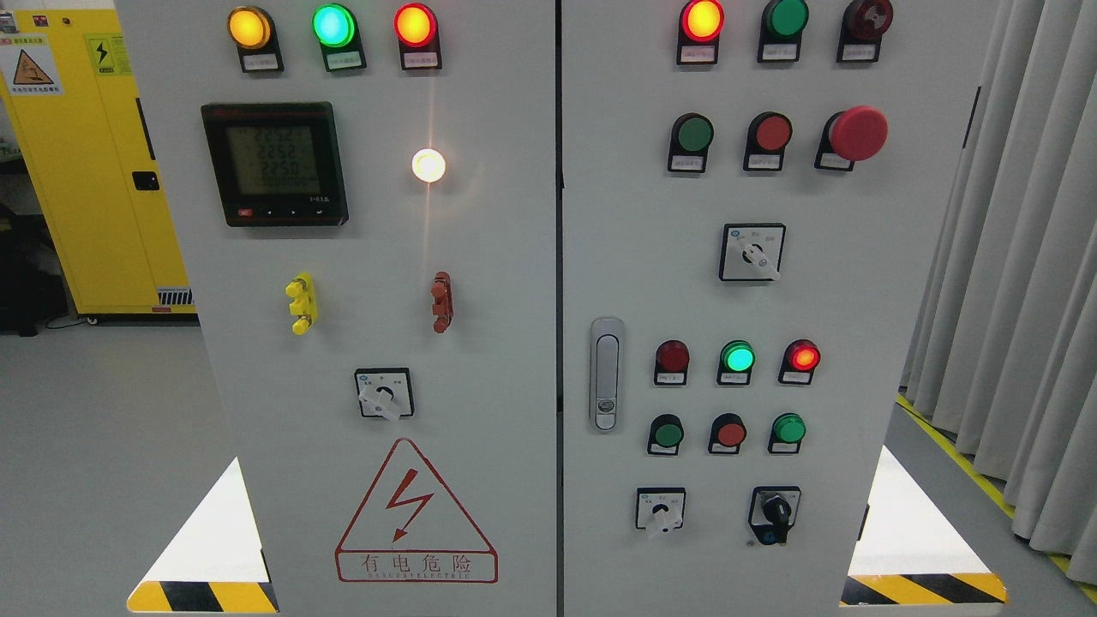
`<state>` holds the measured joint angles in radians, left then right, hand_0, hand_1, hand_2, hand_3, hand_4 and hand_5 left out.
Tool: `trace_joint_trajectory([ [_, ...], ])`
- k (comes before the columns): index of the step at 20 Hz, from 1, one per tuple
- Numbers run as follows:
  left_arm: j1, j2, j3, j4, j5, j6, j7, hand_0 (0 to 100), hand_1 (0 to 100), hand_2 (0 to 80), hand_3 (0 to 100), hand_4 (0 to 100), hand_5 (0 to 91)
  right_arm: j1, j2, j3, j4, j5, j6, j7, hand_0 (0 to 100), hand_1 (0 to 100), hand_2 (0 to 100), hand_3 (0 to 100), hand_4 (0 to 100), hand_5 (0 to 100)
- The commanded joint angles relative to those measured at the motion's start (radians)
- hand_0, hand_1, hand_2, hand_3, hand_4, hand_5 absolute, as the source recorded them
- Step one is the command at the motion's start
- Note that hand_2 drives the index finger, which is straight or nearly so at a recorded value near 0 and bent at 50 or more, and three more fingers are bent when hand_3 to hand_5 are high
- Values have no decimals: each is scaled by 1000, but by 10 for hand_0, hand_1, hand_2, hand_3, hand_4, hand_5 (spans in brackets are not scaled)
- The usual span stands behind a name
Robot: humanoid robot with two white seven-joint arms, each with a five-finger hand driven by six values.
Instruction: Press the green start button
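A grey electrical cabinet (480,257) with two doors fills the head view. On the right door, an unlit green push button (694,134) sits in the second row at the left, beside a red button (773,132) and a red mushroom stop (859,133). Lower down are a further green button (668,434), a red button (730,433) and another green button (788,428). A lit green lamp (738,356) glows between two red lamps. Neither of my hands shows in this view.
The left door carries a digital meter (274,163), four lit lamps, a rotary switch (383,394) and a red hazard triangle (416,514). A door handle (606,374) sits by the seam. A yellow cabinet (94,163) stands at the left, grey curtains (1020,257) at the right.
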<state>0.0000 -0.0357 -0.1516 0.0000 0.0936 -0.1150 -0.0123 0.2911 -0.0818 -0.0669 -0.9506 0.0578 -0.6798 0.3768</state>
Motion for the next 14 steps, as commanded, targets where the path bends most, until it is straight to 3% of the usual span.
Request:
trace_joint_trajectory([
  [1,-5,-35,0,-23,0,0,0,120,556,0,0,0,0,13,-7,2,-407,16,-46,2,176,458,0,292,365,288],
  [2,-5,-36,0,-23,0,0,0,120,556,0,0,0,0,10,-9,1,-443,37,-46,2,173,469,0,301,375,295],
  [3,-5,-44,0,-21,0,0,0,120,556,0,0,0,0,5,-7,1,-473,65,-49,2,163,527,0,444,499,415],
  [5,-3,-53,0,-21,0,0,0,120,556,0,0,0,0,-30,-7,-20,-523,121,-55,2,191,584,0,624,699,624],
  [8,-5,-64,0,-23,0,0,0,120,556,0,0,0,0,-108,-4,-34,-545,247,-70,1,193,641,0,763,829,757],
  [10,-3,-67,0,-26,0,0,0,120,556,0,0,0,0,-139,-1,-51,-577,313,-98,-1,135,667,0,796,867,837],
  [14,-5,-67,-2,-26,-2,0,0,120,556,0,0,0,0,-167,-4,-68,-686,398,-103,-1,102,668,0,812,870,881],
])
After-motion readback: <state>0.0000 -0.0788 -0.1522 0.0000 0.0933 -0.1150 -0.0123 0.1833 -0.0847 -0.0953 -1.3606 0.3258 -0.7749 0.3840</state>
